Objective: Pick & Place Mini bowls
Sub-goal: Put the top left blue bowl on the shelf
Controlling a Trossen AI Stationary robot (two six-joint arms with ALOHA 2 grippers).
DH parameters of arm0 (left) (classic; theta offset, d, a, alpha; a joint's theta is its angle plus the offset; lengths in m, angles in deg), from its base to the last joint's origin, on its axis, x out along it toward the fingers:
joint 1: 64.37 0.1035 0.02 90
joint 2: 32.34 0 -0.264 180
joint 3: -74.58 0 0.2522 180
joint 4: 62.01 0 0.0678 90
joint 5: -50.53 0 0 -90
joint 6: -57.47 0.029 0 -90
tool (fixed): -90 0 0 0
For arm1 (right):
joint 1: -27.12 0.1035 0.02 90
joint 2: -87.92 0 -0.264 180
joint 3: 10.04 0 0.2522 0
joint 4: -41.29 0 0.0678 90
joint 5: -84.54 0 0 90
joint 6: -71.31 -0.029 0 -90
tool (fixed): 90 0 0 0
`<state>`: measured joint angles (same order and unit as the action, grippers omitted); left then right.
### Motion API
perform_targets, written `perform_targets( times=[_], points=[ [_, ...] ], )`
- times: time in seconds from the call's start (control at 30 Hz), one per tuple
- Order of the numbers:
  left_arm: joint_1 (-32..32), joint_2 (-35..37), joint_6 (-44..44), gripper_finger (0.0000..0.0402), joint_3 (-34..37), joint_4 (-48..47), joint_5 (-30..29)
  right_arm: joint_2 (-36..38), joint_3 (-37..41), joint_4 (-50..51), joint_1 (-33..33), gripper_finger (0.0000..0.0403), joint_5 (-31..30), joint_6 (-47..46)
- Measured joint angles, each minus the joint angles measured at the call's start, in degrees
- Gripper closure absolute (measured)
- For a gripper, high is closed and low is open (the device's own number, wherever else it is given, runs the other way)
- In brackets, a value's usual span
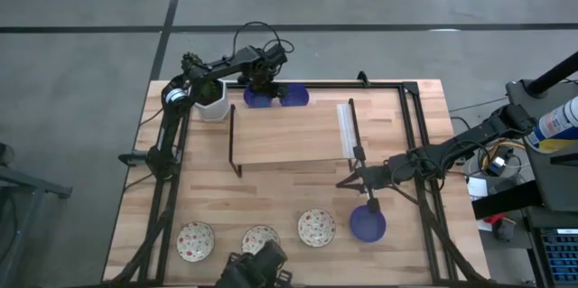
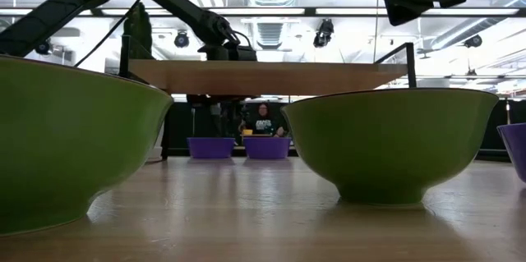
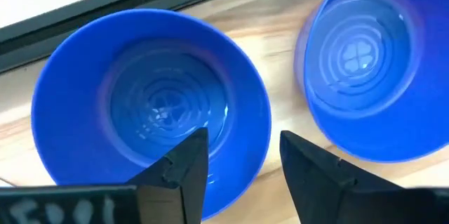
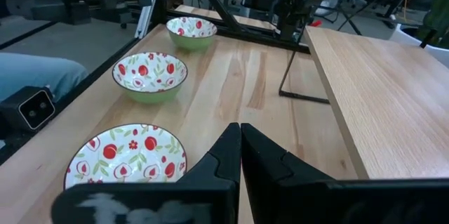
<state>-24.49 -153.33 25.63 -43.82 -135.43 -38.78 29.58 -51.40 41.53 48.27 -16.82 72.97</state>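
Two blue mini bowls (image 1: 257, 97) (image 1: 294, 97) stand side by side on the table at the far edge; they also show in the low view (image 2: 211, 147) (image 2: 265, 147). My left gripper (image 3: 242, 154) is open above them. One finger (image 3: 188, 161) is over the inside of the left bowl (image 3: 151, 104) and the other (image 3: 312, 171) is over the table between the bowls. A third blue bowl (image 1: 368, 224) stands near right. My right gripper (image 1: 354, 182) is shut and empty just beyond it. Three speckled bowls (image 1: 196, 240) (image 1: 260, 237) (image 1: 316, 227) stand along the near edge.
A raised wooden shelf (image 1: 289, 134) on dark legs stands mid-table between the far and near bowls. A white pot with a cactus (image 1: 212, 100) stands left of the far blue bowls. A dark frame (image 1: 411, 144) runs along the table's sides. A person (image 2: 263, 121) sits beyond the table.
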Motion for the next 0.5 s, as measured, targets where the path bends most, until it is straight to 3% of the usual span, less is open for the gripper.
perform_targets(
  times=[0.5],
  points=[
    [0.00,-0.22,-2.59,0.0232,0.00,3.74,-0.76,0.00,0.20,0.02,0.00,0.0394,0.00,-0.10]
  ],
)
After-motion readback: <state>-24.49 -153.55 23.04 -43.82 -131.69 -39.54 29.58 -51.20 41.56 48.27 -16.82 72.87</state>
